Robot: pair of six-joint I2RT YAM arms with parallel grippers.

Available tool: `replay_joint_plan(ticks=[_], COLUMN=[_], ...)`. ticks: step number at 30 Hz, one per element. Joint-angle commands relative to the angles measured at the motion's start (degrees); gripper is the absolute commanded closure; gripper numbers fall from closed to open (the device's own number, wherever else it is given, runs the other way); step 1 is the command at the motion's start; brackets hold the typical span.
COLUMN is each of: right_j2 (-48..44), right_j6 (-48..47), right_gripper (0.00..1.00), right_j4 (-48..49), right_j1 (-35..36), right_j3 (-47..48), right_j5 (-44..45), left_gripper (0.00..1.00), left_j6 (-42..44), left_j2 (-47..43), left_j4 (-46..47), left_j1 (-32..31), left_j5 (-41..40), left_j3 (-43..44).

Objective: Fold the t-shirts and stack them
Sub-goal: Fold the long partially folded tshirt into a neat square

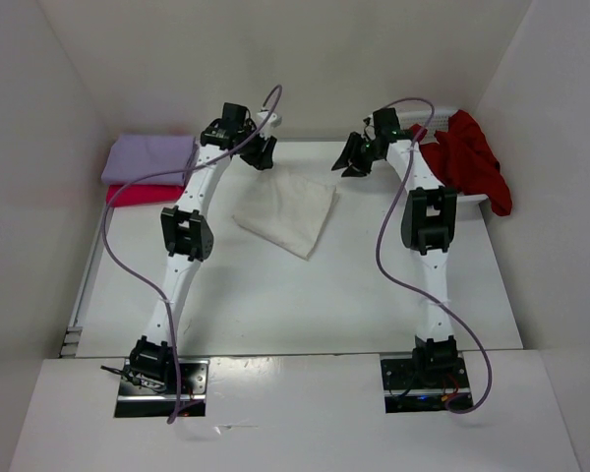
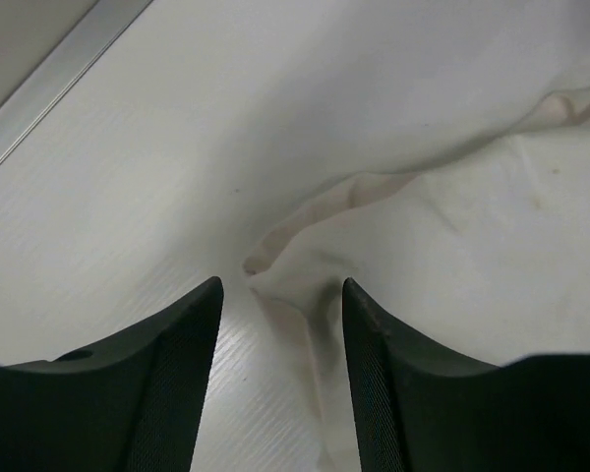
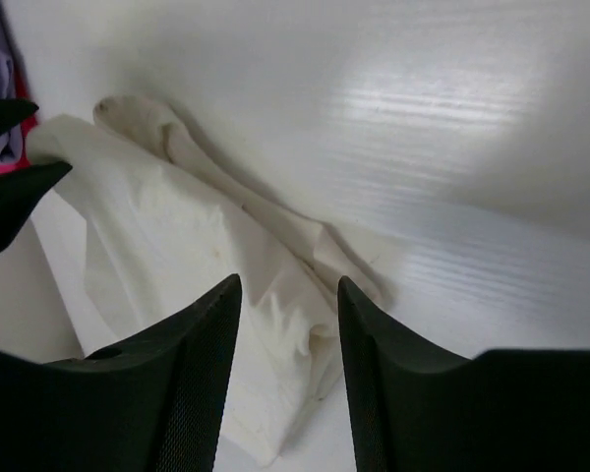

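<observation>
With left gripper [image 2: 281, 282] and right gripper [image 3: 289, 279] both spread, the limp, light cream t-shirt [image 1: 287, 208] probably wants pinching at its far corners.

no text, label, brand mark or number could be read in any view. the cream t-shirt [image 1: 287, 211], the lavender t-shirt [image 1: 149, 157], the dark red t-shirt [image 1: 477, 157] and the white table [image 1: 275, 295] all showed plain, unmarked surfaces.
</observation>
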Motion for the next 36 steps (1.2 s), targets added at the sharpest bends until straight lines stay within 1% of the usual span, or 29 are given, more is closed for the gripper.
replay_joint_plan(ticks=[1,2,3,4,5,6,7,9,10,11,12,13,14,16,17,19,22,26,29,30,33,36], right_j2=[-0.2,-0.2,-0.2,-0.2,-0.2,-1.4,-4.2,-7.0,-8.1,-9.6,-9.6,-10.3,-10.3,-10.3,-9.6,-7.0,-5.1,-6.9,-7.5,-7.5,-7.5,-8.7], right_j6=[-0.3,-1.1,-1.9,-3.9,-4.7,-5.4,-6.2,-6.2,-5.7,-5.2,-4.7,-4.7,-3.8,-2.9,-2.4,-1.9,0.2,3.5,3.5,3.5,2.3,1.2], right_gripper=[0.5,0.56,0.63,0.72,0.9,0.97,1.0,1.0,1.0,1.0,1.0,1.0,1.0,1.0,1.0,1.0,1.0,1.0,1.0,1.0,1.0,1.0], right_j4=[-3.1,-5.8,-7.7,-9.8,-13.0,-13.1,-13.1,-9.8,-8.3,-7.0,-5.4,-4.4,-3.3,-0.6,-0.6,-0.1,-0.1,3.3,4.1,4.1,4.1,3.0], right_j1=[-0.4,-0.4,0.6,2.3,3.4,4.5,6.6,8.3,8.9,9.5,9.5,9.5,9.5,9.5,9.5,9.5,8.3,4.1,3.1,3.1,3.1,3.1], right_j3=[9.4,11.4,15.6,17.4,18.7,17.8,16.0,8.8,6.1,1.5,-0.5,-2.4,-6.0,-8.5,-9.0,-8.4,-7.9,-14.5,-17.0,-17.0,-16.3,-14.5], right_j5=[7.3,8.7,10.5,15.1,17.6,19.5,20.6,19.9,18.4,17.1,15.7,13.7,13.1,11.9,11.3,10.7,12.8,15.4,15.4,14.8,14.8,14.3], left_gripper=[0.4,0.39,0.36,0.35,0.33,0.33,0.33,0.33,0.36,0.39,0.42,0.46,0.49,0.51,0.51,0.51,0.48,0.44,0.43,0.39,0.32,0.26], left_j6=[-2.7,-3.2,-3.2,-3.2,-2.6,-1.9,-1.4,0.0,2.0,3.4,4.9,8.4,9.9,11.6,11.6,8.9,6.1,4.4,3.3,3.3,2.7,2.1], left_j2=[0.8,0.8,0.1,0.1,-0.7,-0.7,-1.4,-2.8,-2.8,-3.3,-3.4,-3.4,-1.8,-0.1,1.8,3.5,6.7,8.9,10.3,10.3,8.7,4.7], left_j4=[0.8,0.8,0.8,0.3,0.3,-1.0,-3.1,-4.8,-7.2,-8.4,-9.8,-12.9,-14.1,-14.9,-14.9,-12.1,-8.1,-5.5,-4.7,-4.7,-4.7,-6.0], left_j1=[0.1,0.1,0.1,0.1,0.1,0.1,0.1,0.1,0.1,0.1,0.1,-0.6,-0.6,-1.5,-1.5,-1.5,-1.5,-1.5,-1.5,-1.5,-1.0,-1.0], left_j5=[-7.4,-8.4,-9.3,-9.9,-9.9,-9.9,-8.0,-3.9,2.0,5.0,7.4,10.0,10.0,8.7,8.1,6.9,2.4,-3.3,-6.5,-7.1,-6.1,-3.9], left_j3=[4.3,4.8,5.4,5.9,6.5,7.5,9.8,10.4,10.4,10.4,10.4,10.4,10.4,10.4,10.4,10.4,10.4,10.4,10.4,10.4,10.4,10.4])
